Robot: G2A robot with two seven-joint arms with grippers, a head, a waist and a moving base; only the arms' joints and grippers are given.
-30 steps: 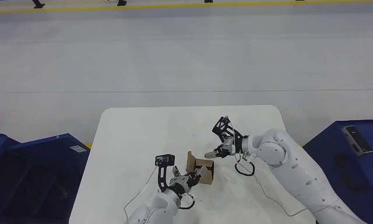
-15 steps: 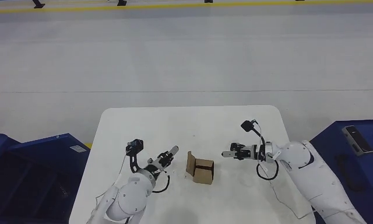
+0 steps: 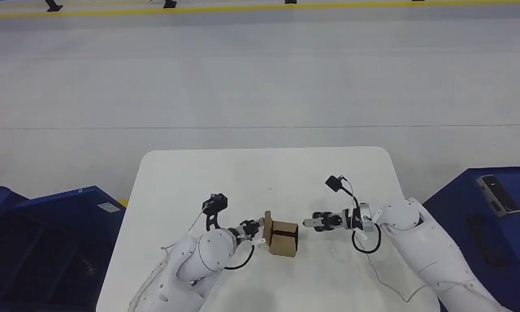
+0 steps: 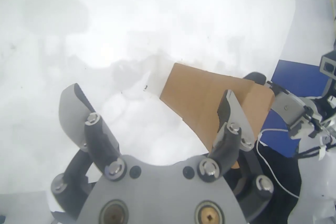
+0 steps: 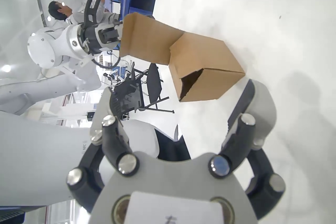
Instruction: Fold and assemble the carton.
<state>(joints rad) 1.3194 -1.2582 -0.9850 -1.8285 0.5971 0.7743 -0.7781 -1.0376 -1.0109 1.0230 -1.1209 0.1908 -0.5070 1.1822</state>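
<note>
Nearest the robot, the tabletop (image 3: 244, 182) runs on well past the carton at 6 o'clock and out of the top view, so there is room on that side too. The carton is a small brown box lying on the tabletop, roughly central. One flap (image 3: 266, 227) stands up at its 9 o'clock end. The right wrist view shows the 3 o'clock end only partly closed, with a dark triangular gap (image 5: 190, 84) between its panels.

The left end effector (image 3: 254, 231) sits at the carton's 9 o'clock with its fingers spread wide, one of them just beside the raised flap. Whether it touches the card I cannot tell. The right end effector (image 3: 312, 223) is at 3 o'clock, near the box but apart from it, also wide and holding nothing.

The step in hand looks like closing the ends: the body is formed, the flaps are not. The next move probably calls for the left end effector to press the flap toward 3 o'clock while the right braces the far end, or the light box may slide.

Toward 12 o'clock a broad stretch of tabletop runs to its far edge, giving wide room for moving. Blue bins (image 3: 57, 223) flank it at 9 and 3 o'clock.
</note>
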